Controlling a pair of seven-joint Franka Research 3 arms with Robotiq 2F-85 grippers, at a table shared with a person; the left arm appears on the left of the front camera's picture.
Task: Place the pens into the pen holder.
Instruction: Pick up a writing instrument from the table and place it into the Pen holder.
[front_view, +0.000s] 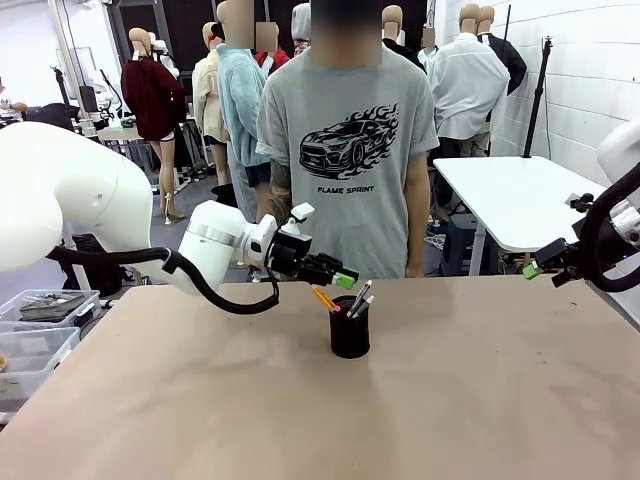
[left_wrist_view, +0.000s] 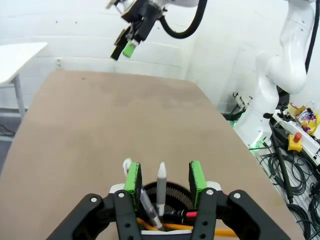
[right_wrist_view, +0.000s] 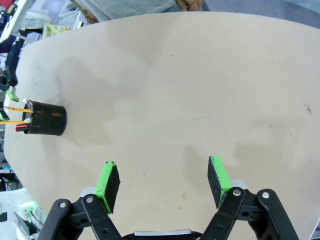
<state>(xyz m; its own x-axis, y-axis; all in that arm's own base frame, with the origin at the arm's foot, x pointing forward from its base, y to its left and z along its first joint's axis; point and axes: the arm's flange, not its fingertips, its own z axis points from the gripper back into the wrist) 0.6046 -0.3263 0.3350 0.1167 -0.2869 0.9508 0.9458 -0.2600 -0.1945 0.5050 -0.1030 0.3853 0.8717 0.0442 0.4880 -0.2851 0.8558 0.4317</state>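
Observation:
The black mesh pen holder stands at the table's middle, with the pens upright in it. The yellow pencil leans left, and the silver-white pen leans right beside a dark pen. My left gripper hovers just above the holder's far rim. In the left wrist view my left gripper is open. The silver-white pen rises free between the green pads, touching neither, with the dark pen and the yellow pencil lower down. My right gripper is open and holds nothing, far from the pen holder.
A person in a grey T-shirt stands at the table's far edge behind the holder. Clear plastic bins sit off the table's left side. My right gripper hangs over the table's right far corner. A white table stands behind.

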